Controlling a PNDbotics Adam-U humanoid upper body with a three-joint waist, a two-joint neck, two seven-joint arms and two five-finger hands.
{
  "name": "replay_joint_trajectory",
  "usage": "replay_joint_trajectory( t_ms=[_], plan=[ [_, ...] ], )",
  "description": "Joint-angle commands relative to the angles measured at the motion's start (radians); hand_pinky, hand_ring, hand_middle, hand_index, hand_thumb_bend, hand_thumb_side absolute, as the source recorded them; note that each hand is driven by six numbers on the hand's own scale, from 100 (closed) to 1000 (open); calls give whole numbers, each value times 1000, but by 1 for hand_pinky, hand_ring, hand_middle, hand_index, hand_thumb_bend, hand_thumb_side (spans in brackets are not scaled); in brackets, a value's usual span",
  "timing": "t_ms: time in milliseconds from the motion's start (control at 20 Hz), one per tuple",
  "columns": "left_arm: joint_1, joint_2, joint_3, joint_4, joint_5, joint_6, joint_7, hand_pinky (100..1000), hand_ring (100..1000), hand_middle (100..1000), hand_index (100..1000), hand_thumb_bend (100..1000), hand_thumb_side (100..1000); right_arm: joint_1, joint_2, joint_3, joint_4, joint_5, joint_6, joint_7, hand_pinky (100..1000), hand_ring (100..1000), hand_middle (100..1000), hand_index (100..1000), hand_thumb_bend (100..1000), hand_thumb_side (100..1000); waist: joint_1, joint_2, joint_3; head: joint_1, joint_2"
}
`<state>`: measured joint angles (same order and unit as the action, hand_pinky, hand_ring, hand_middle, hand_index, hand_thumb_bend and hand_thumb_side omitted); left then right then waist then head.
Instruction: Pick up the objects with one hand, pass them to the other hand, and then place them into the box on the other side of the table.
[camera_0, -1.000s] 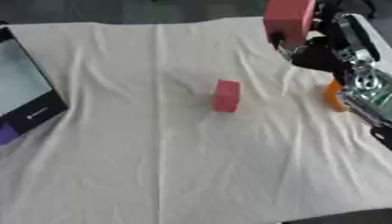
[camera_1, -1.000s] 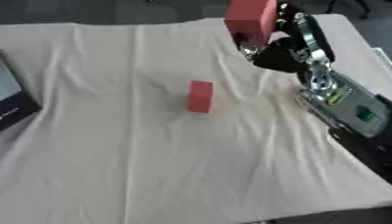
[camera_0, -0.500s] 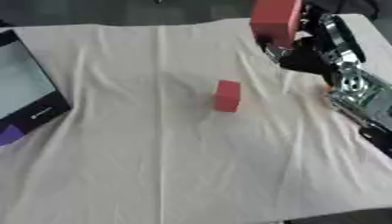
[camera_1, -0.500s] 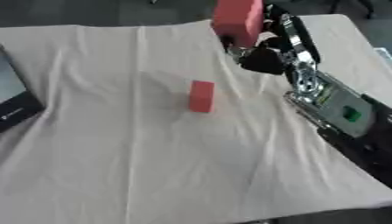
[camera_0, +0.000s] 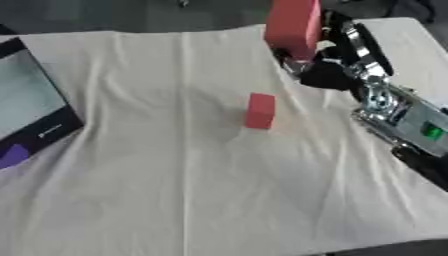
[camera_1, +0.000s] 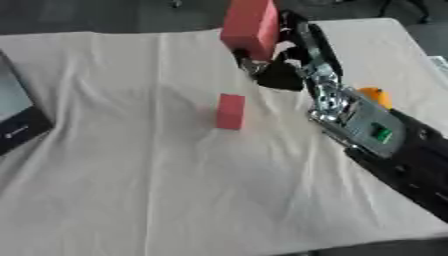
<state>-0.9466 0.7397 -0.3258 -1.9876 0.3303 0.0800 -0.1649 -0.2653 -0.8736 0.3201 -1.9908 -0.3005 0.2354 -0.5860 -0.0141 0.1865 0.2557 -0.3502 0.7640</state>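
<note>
Listing by view, left eye first. Right hand (camera_0: 317, 64): enters from the right side, raised over the far part of the table, fingers closed round a large red block (camera_0: 293, 25) that stands upright in the grip, clear of the cloth. Small red block (camera_0: 260, 111): upright on the white cloth (camera_0: 175, 190) near the middle of the table, nearer and slightly left of the held block, well apart from the hand. Box (camera_0: 31, 112): dark-walled with a pale inside, at the left edge of the table, only partly in view; a purple patch shows at its near corner, what it is cannot be made out. Right forearm: silver and black, with a green mark, running toward the near right.

Right eye view. Same held block, same closed grip, at the far middle of the picture. Orange object (camera_1: 376, 96): small, just beyond the forearm on the right side of the table, mostly hidden by the arm; possibly rounded, its shape is not clear. Box shows only as a dark corner at the left edge.
</note>
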Motion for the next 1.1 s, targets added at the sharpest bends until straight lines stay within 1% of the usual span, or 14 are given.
replay_joint_trajectory(
  t_ms=[50, 100, 300, 350, 400, 500, 700, 1000, 1100],
  plan=[
    [-56, 43, -32, -12, -51, 26, -47, 989, 741, 740, 775, 100, 440, -21, -10, 13, -9, 26, -1, 17, 321, 626, 379, 433, 391, 100, 16, -40, 5, -8, 6],
    [-75, 46, -48, -12, -73, 36, -65, 985, 744, 744, 782, 100, 423, -26, -9, 19, -9, 30, -3, 21, 321, 626, 380, 433, 347, 100, 16, -41, 6, -10, 6],
    [-144, 38, -109, -12, -165, 62, -139, 965, 759, 758, 812, 100, 331, -43, -1, 48, -9, 41, -9, 39, 317, 625, 380, 433, 347, 100, 17, -43, 11, -13, 6],
    [-157, 30, -124, -12, -181, 64, -159, 965, 762, 758, 818, 166, 292, -47, 2, 55, -9, 44, -9, 39, 316, 624, 380, 433, 346, 100, 17, -43, 11, -14, 6],
    [-171, 25, -139, -12, -201, 68, -184, 965, 764, 758, 821, 141, 321, -50, 4, 60, -9, 47, -9, 38, 316, 624, 380, 433, 346, 100, 17, -43, 12, -14, 6],
    [-194, 11, -169, -12, -245, 77, -236, 960, 768, 756, 831, 197, 302, -55, 6, 69, -9, 50, -5, 32, 315, 625, 380, 433, 347, 100, 17, -43, 12, -15, 6],
    [-228, -22, -222, -12, -322, 105, -303, 948, 771, 760, 842, 260, 288, -72, 9, 84, -9, 49, 4, 23, 315, 625, 381, 434, 347, 100, 18, -43, 14, -19, 6],
    [-265, -79, -291, -12, -411, 160, -338, 940, 778, 769, 864, 323, 272, -102, 20, 105, -9, 65, 1, 37, 316, 625, 381, 434, 346, 100, 20, -39, 20, -18, 6],
    [-275, -97, -306, -12, -434, 168, -338, 932, 786, 776, 864, 370, 241, -109, 27, 115, -9, 70, -2, 44, 314, 624, 381, 434, 346, 100, 19, -38, 22, -16, 6]
  ],
)
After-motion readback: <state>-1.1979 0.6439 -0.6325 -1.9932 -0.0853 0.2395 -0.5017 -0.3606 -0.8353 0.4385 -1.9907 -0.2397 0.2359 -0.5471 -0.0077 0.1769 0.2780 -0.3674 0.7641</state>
